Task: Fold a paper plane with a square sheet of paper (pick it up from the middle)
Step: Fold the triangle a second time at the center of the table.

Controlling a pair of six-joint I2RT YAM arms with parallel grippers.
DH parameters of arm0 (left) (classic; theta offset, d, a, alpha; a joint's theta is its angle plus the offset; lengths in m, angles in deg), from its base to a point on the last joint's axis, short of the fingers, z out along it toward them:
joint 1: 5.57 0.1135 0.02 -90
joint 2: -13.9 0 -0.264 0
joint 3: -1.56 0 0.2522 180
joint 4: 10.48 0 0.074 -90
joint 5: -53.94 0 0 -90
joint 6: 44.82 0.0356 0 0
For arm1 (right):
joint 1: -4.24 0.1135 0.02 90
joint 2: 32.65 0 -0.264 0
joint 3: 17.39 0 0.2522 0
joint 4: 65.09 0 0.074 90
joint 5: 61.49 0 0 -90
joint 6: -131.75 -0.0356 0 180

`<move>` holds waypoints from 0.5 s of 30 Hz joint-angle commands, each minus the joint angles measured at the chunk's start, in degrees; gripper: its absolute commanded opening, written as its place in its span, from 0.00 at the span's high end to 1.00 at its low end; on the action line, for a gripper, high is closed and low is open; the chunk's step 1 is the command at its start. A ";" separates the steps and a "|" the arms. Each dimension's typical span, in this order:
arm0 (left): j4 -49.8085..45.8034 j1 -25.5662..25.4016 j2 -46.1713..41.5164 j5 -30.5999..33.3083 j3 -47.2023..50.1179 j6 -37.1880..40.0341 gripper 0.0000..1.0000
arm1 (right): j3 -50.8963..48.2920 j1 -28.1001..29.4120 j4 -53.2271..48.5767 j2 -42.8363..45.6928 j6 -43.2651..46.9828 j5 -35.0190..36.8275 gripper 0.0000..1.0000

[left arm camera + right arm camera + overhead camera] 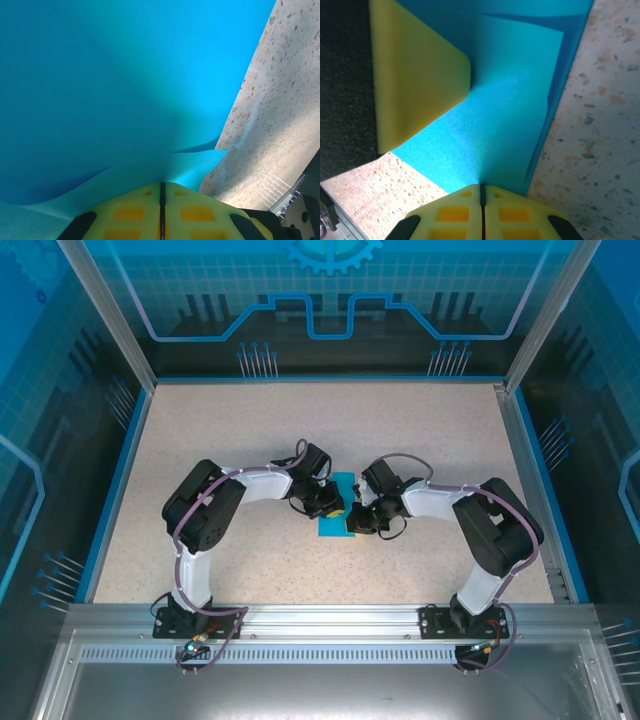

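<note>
At mid-table, cyan sheet of paper (328,528) between left claw (161,191) and right claw (481,192), each seemingly clamped on its edge

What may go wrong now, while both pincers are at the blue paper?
1. The left pincer and the right pincer are both shut on the paper, very near each other; if they pull apart, it may tear.
2. The paper bulges in waves near the left pincer, so a crooked crease may form.

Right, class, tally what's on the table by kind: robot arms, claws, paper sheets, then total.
Robot arms: 2, left arm and right arm
Claws: 2, left claw and right claw
Blue paper sheet: 1
Total: 5
</note>
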 commanded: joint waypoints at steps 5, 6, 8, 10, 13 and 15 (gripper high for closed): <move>-1.52 1.72 -0.06 0.48 -0.55 4.84 0.89 | -2.43 -1.85 -3.82 -2.74 0.50 3.52 0.94; -1.31 2.06 -0.31 0.64 -0.56 6.07 0.89 | -2.43 -2.00 -4.04 -2.86 0.50 3.56 0.94; -1.17 2.80 -0.60 0.56 -0.50 7.35 0.88 | -2.44 -2.10 -4.45 -3.17 0.59 3.66 0.94; 0.41 3.37 -0.94 0.25 0.73 8.62 0.89 | -2.53 -2.46 -4.76 -3.51 0.51 3.75 0.94; 2.09 3.70 -0.22 0.30 1.96 10.67 0.88 | -2.67 -2.79 -5.05 -4.04 0.50 3.51 0.94; 2.93 4.11 0.47 0.30 2.50 11.67 0.88 | -2.69 -2.79 -5.12 -4.17 0.59 3.34 0.94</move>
